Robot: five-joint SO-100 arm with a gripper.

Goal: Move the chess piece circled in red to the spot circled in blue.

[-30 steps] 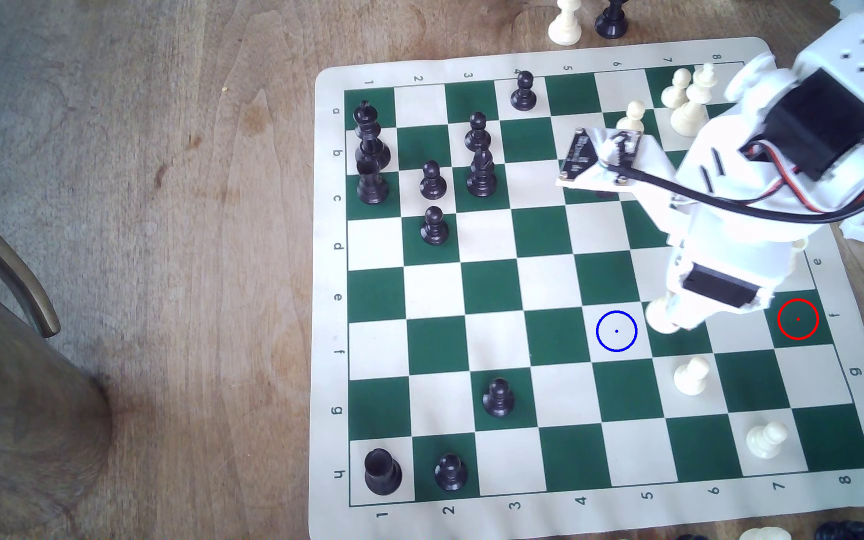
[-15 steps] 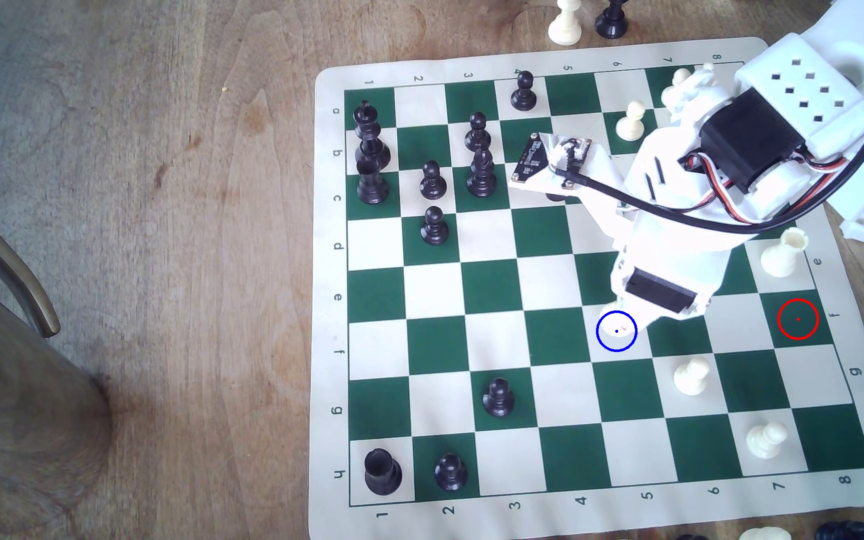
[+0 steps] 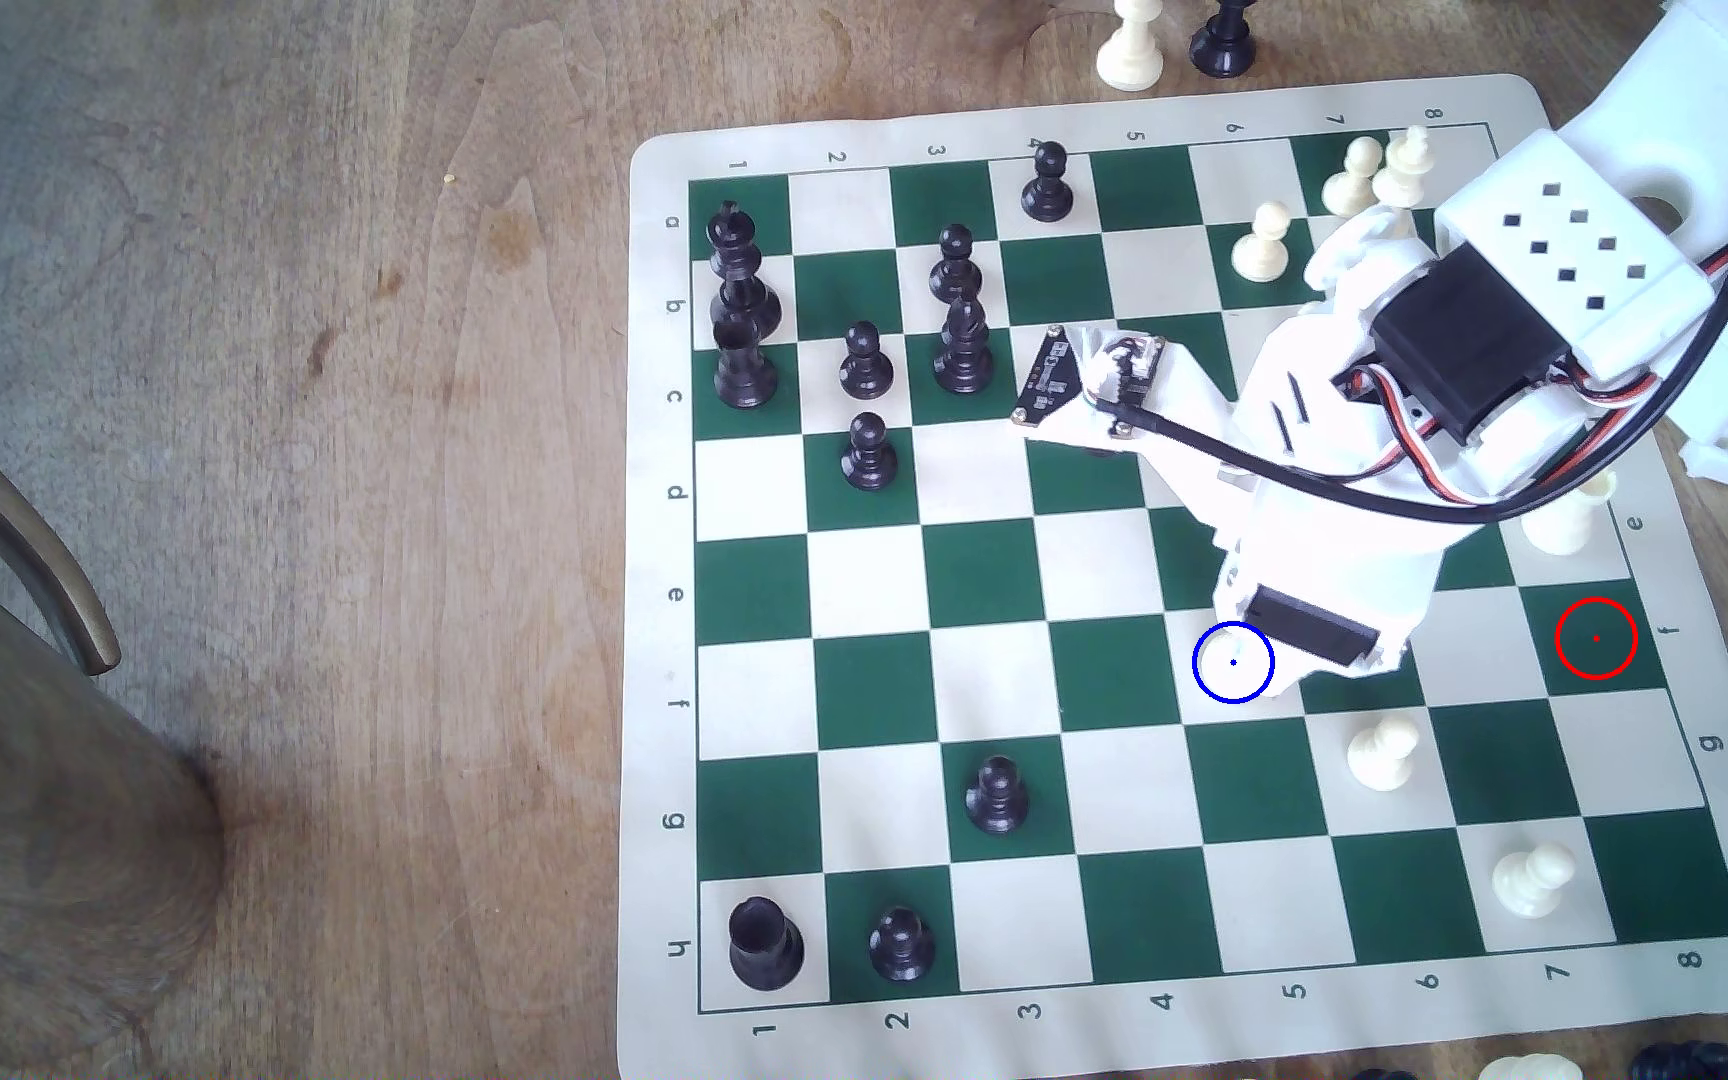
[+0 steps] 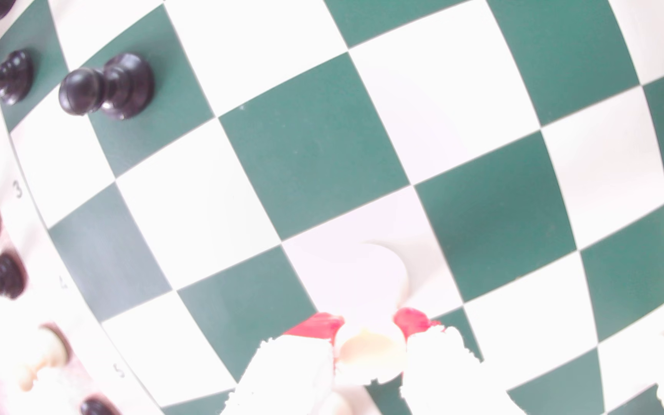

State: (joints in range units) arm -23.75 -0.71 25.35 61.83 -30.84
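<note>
The cream-white chess piece (image 4: 370, 349) sits between the red-tipped fingers (image 4: 316, 324) of my gripper (image 4: 366, 323), which is shut on its upper part. Its round base hangs over a light square in the wrist view; I cannot tell whether it touches the board. In the exterior view my gripper (image 3: 1255, 652) stands at the upper right edge of the spot (image 3: 1215, 680), a cream square with a blue ring. The white arm body hides most of the piece there. The red ring (image 3: 1596, 638) marks a bare dark green square near the exterior view's right.
A cream pawn (image 3: 1379, 753) stands just below and to the right of the spot, another (image 3: 1530, 881) further down. A cream flared-top piece (image 3: 1566, 524) shows behind the arm's cable. A black pawn (image 3: 995, 794) stands lower left, and several black pieces (image 3: 865, 363) crowd the board's far left.
The arm has swung toward the exterior view's left with the piece, from the dark square right of the spot onto the blue ring, then dropped lower over it.
</note>
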